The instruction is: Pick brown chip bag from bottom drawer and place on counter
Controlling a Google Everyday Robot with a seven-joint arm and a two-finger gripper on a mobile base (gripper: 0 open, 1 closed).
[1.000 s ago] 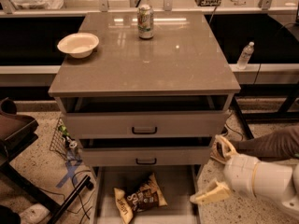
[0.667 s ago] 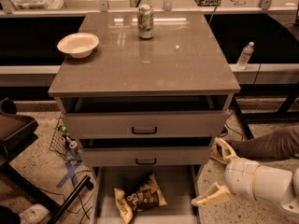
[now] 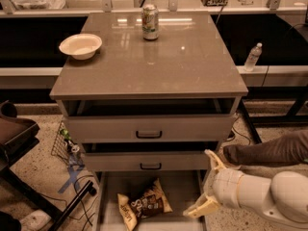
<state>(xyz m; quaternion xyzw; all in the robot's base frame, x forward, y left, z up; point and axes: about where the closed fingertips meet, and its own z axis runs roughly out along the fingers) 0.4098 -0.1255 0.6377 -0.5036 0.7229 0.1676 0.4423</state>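
I see the gripper [image 3: 208, 184] at lower right, fingers [image 3: 214, 160] spread wide and empty, beside the open bottom drawer [image 3: 180, 186]; brown chip bag [image 3: 144, 207] lies inside, bottom centre

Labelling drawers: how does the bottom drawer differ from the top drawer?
The bottom drawer is pulled far out, floor showing; the top drawer is barely out. The bottom drawer holds the brown chip bag; the top drawer's inside is hidden. Both are pale grey. The gripper hangs open by the bottom drawer's right side.
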